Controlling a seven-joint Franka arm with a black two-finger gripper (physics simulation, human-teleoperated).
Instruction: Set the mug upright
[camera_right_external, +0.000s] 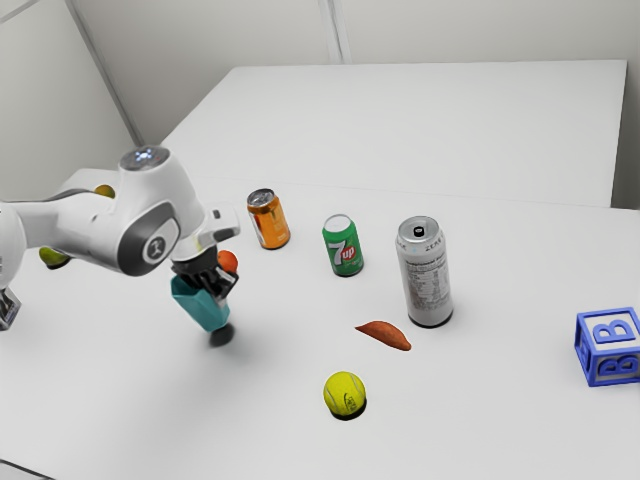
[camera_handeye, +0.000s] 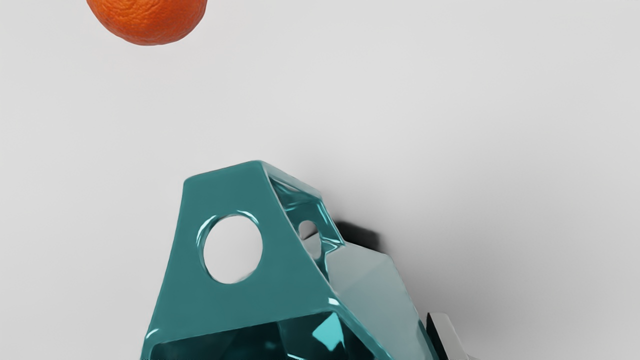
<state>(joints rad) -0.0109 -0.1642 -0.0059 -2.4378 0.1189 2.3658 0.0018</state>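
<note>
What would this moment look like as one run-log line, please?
gripper: shut on mug | mug: tilted, just above table | orange: beyond mug, apart | upright placement: not done

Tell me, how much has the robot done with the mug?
Grabbing looks done: the gripper holds the blue-green mug. In hand is the turning: the mug tilts, with a dark shadow by its lower end. Left, I think: straighten it, stand it on the table and let go.

Pale grey walls (camera_right_external: 480, 30), vertical strip (camera_right_external: 336, 32) on back one; white tabletop (camera_right_external: 250, 420), pale flat surface (camera_right_external: 420, 125) beyond.
</note>
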